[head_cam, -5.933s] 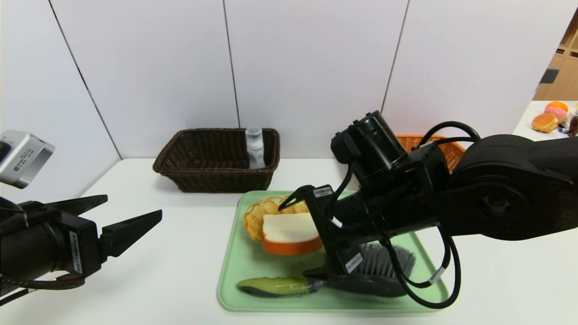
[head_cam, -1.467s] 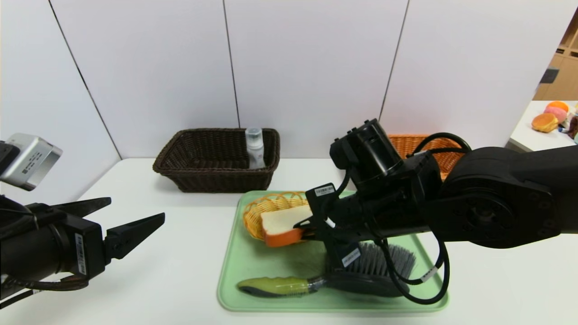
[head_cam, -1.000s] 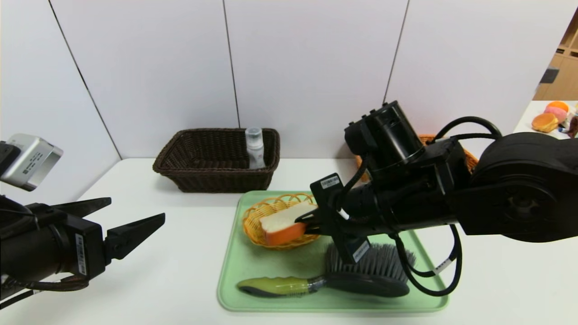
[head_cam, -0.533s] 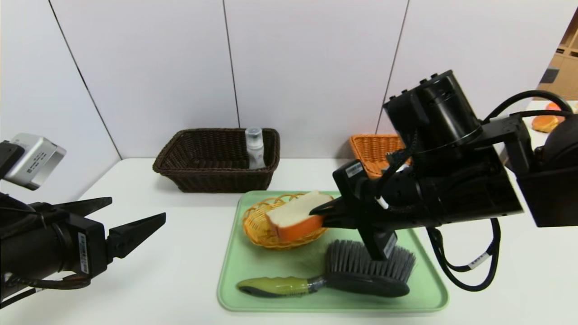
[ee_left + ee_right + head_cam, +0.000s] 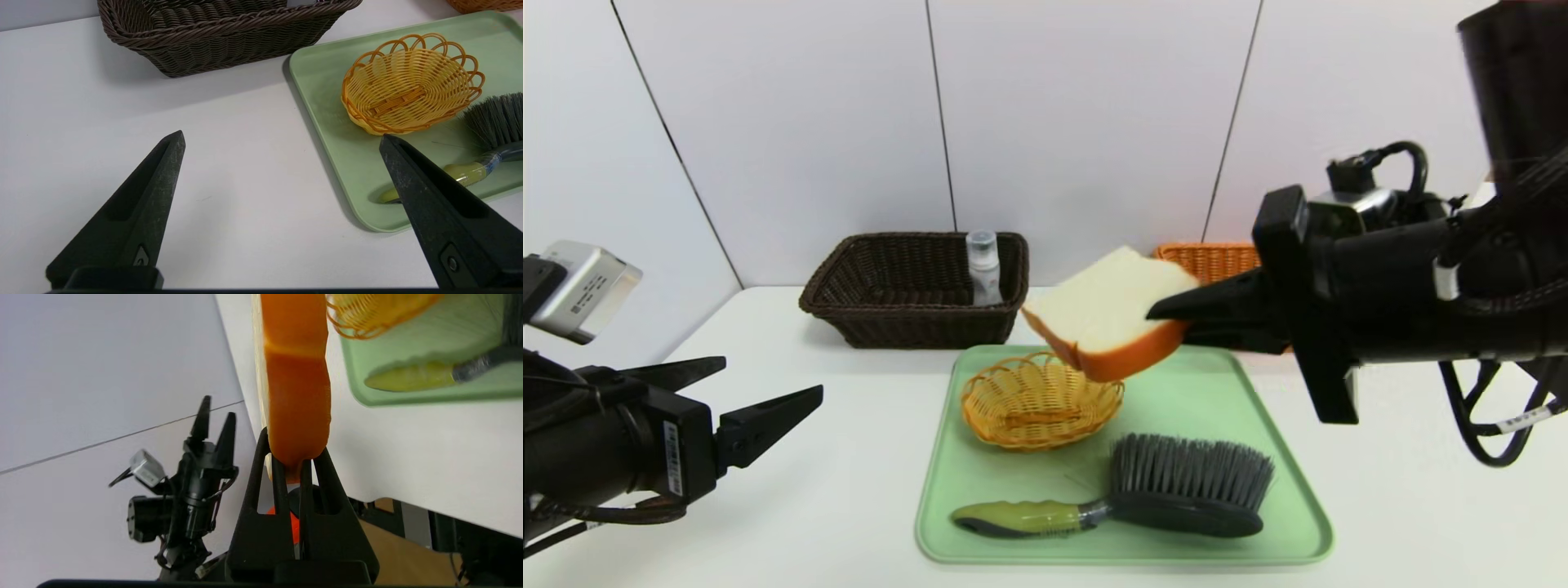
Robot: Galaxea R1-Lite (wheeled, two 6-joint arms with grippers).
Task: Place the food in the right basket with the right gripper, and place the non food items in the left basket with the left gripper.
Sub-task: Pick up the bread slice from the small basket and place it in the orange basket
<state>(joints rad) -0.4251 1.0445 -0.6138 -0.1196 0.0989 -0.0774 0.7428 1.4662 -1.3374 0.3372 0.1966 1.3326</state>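
Closest to the robot, the left gripper (image 5: 768,390) hangs over the bare white table (image 5: 833,482) at the left side, its two black fingers (image 5: 157,179) spread wide apart with nothing between them, pointing forward toward the tray. Just past it lies the pale green tray (image 5: 980,457), and along the tray's near edge rests a brush (image 5: 1143,494) with a yellow-green handle and a dark head of grey bristles, handle toward the left. Behind the brush, also on the tray, sits a small round yellow wicker bowl (image 5: 1041,400), nothing in it. Above the bowl and the far part of the tray, lifted clear of both, is the bread slice (image 5: 1107,314), white-faced with an orange crust, tilted in the air. The right gripper (image 5: 1176,314) reaches in from the right side and is clamped on the crust edge of that slice; from the right wrist view the two fingers (image 5: 278,473) pinch the orange rim tightly from either side. Farther back on the table, toward the left, stands the dark brown basket (image 5: 874,318), with a small clear bottle (image 5: 983,265) upright in its right-hand corner. At the far right, against the wall and partly hidden behind the bread and the right arm, is the orange basket (image 5: 1217,260).
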